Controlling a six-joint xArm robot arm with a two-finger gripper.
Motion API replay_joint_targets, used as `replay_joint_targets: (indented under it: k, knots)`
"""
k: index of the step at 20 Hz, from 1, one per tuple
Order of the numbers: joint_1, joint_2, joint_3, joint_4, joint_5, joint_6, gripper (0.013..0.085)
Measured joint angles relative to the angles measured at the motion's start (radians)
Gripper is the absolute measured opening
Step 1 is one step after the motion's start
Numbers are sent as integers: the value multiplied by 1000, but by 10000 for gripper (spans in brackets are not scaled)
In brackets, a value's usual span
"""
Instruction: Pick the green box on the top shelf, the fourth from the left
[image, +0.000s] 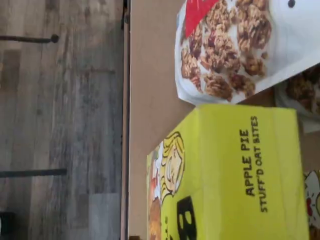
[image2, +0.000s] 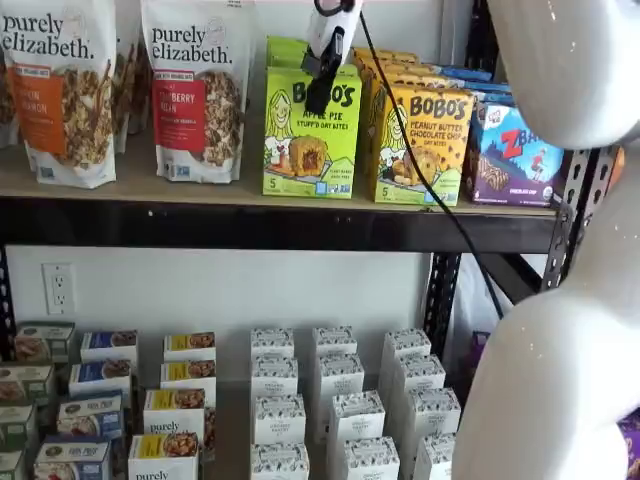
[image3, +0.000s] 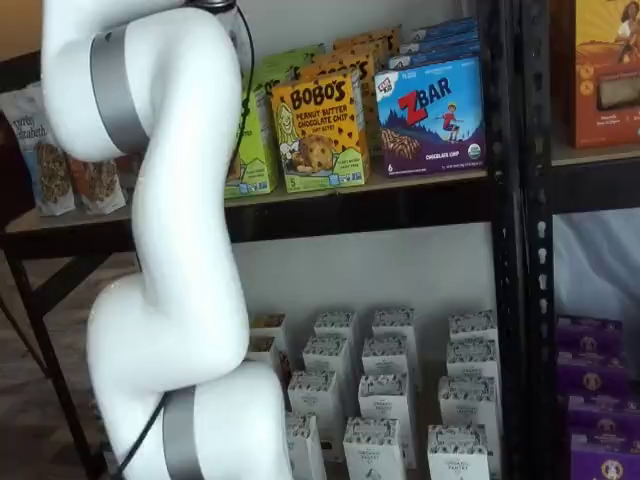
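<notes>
Green box: lime-green carton (image2: 311, 135) lettered "BOBO'S Apple Pie Stuff'd Oat Bites", standing upright at the front edge of the top shelf (image2: 280, 225). In a shelf view (image3: 250, 140) only a strip of it shows behind the arm.
Left-hand neighbour: a white Purely Elizabeth granola bag (image2: 196, 90) with a red panel stands just beside it.
Right-hand neighbour: the yellow Bobo's peanut butter box (image2: 418, 140) stands close against it, with a blue Zbar box (image2: 515, 155) beyond.
Tool: white body with black fingers (image2: 322, 85) hangs from the view's top edge, in front of the upper face of the green box. Seen side-on; I cannot tell whether it is released or clenched, nor whether it touches the carton.
Cable: a black cable (image2: 420, 170) runs from the tool down across the yellow box toward the arm.
Wrist view: the green box (image: 235, 175) fills much of the picture, "APPLE PIE STUFF'D OAT BITES" legible on its narrow panel, the granola bag (image: 235, 45) next to it on the tan board (image: 150, 100). Grey plank floor (image: 60, 125) shows past the board's edge.
Arm: large white links (image3: 180, 250) stand between camera and shelves.
Lower shelf: rows of small white boxes (image2: 335, 400), untouched.
</notes>
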Motion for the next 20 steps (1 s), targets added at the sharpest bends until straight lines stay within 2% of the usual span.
replay_joint_targets:
  k: [8,9,12,14,15,16,17,20]
  knots:
    - [6,10,-6,-11,12,4,850]
    - [6,11,-9,-11,15,4,810]
    - [7,12,-10,-11,19,5,770]
    - [7,10,-7,-9,16,6,690]
    - [7,9,-6,-8,15,6,690]
    - [7,9,-5,-7,14,6,650]
    - [7,8,-5,-5,13,6,650]
    - [5,6,-5,-1,12,5,570]
